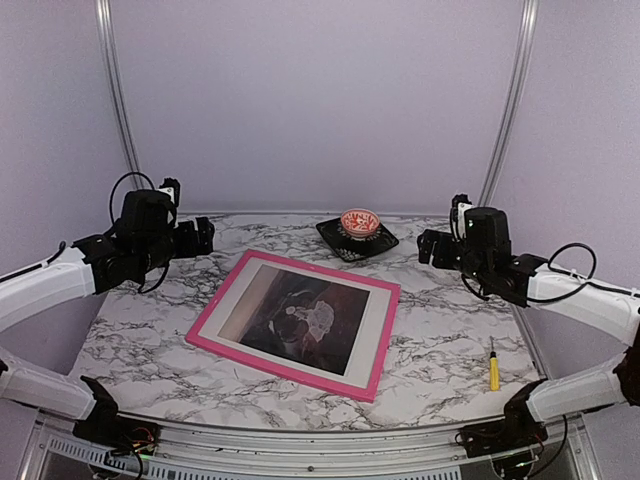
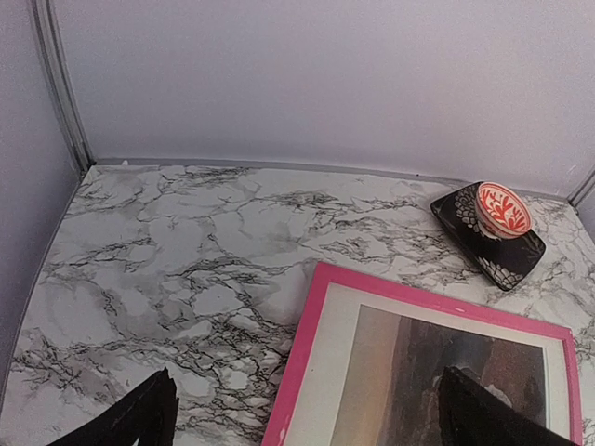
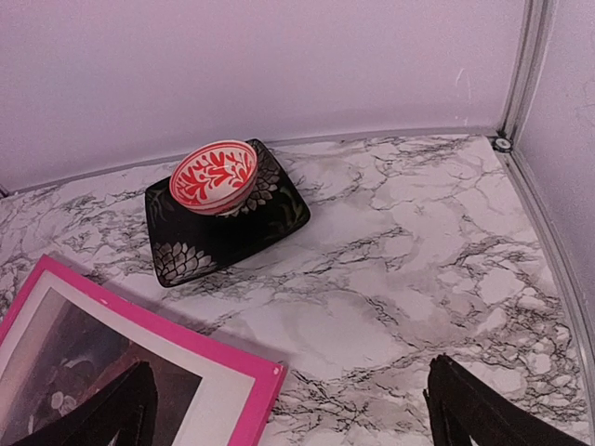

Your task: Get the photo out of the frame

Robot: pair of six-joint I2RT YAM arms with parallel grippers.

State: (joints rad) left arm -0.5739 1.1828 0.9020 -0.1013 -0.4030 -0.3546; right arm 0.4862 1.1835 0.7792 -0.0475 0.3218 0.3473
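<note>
Pink frame [image 1: 280,367] lies flat on the table [image 1: 440,340] with the photo [image 1: 300,318] still inside, so the whole removal remains, while left gripper [image 1: 200,236] and right gripper [image 1: 432,247] hover either side, both spread wide and empty

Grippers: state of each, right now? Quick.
Left gripper: open, fingers spread wide, holding nothing.
Right gripper: open, fingers spread wide, holding nothing.
</note>
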